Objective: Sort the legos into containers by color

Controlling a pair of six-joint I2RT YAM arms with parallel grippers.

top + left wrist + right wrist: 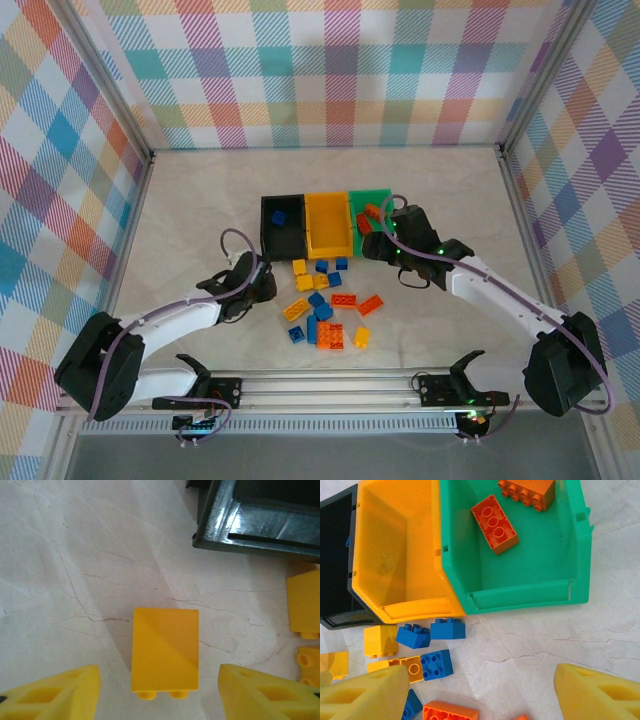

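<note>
Left gripper [159, 692], jaws apart, straddles a loose yellow brick [165, 647] near the black bin [260, 530]. Right gripper [480, 690], jaws apart and empty, hangs beside the green bin [520, 587], which holds two orange bricks [495, 524].

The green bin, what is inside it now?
The green bin holds two orange bricks. Its far end is cut off at the picture edge, so that strip is unseen.

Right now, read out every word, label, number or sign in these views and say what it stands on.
No readable text anywhere.
The black bin, yellow bin and green bin show no print or labels.
Any embossing on the orange brick studs is too small to read.
</note>
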